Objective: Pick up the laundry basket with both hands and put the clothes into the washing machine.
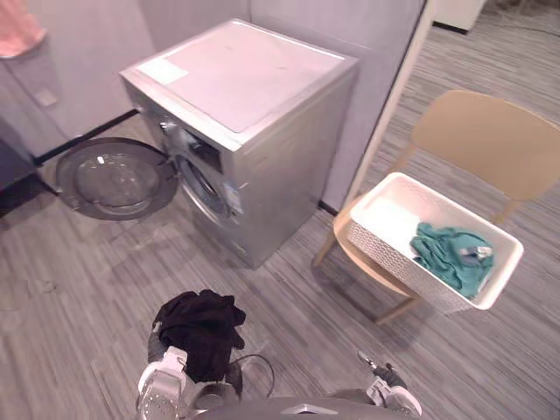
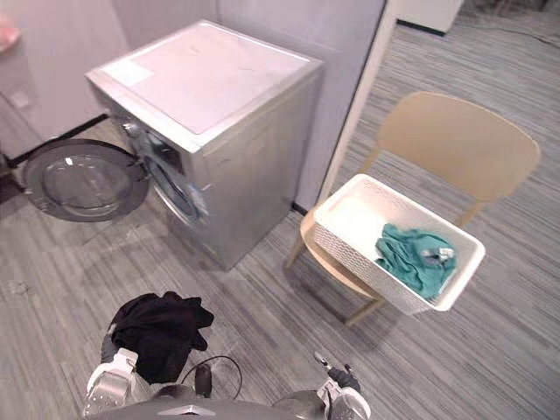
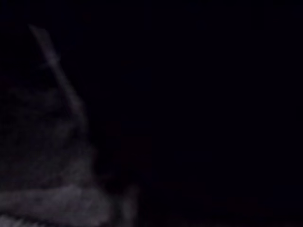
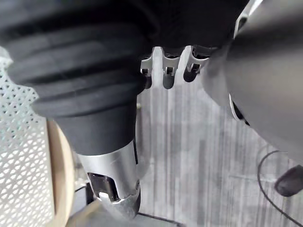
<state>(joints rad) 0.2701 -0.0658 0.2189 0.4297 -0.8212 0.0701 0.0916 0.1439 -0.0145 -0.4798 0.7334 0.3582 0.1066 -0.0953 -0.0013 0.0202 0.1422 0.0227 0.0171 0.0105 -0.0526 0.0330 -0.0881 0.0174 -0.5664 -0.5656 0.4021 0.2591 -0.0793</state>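
Note:
The white lattice laundry basket [image 1: 394, 258] stands on a beige chair [image 1: 490, 140] at the right, with teal clothes [image 1: 451, 254] bunched in its near end. The silver washing machine [image 1: 262, 149] stands at the centre left, its round door [image 1: 118, 179] swung open toward the left and the drum opening [image 1: 206, 188] dark. A black garment [image 1: 203, 331] hangs in a heap at the lower left, draped over my left hand, whose fingers are hidden. My right hand [image 4: 164, 66] hangs low at the lower right [image 1: 385, 382], fingers relaxed and holding nothing, beside the basket's wall [image 4: 19, 161].
A white upright post [image 1: 394, 105] rises between the machine and the chair. Grey walls stand behind the machine. A pink cloth [image 1: 17, 31] hangs at the upper left. Striped grey floor lies between me, the machine and the chair.

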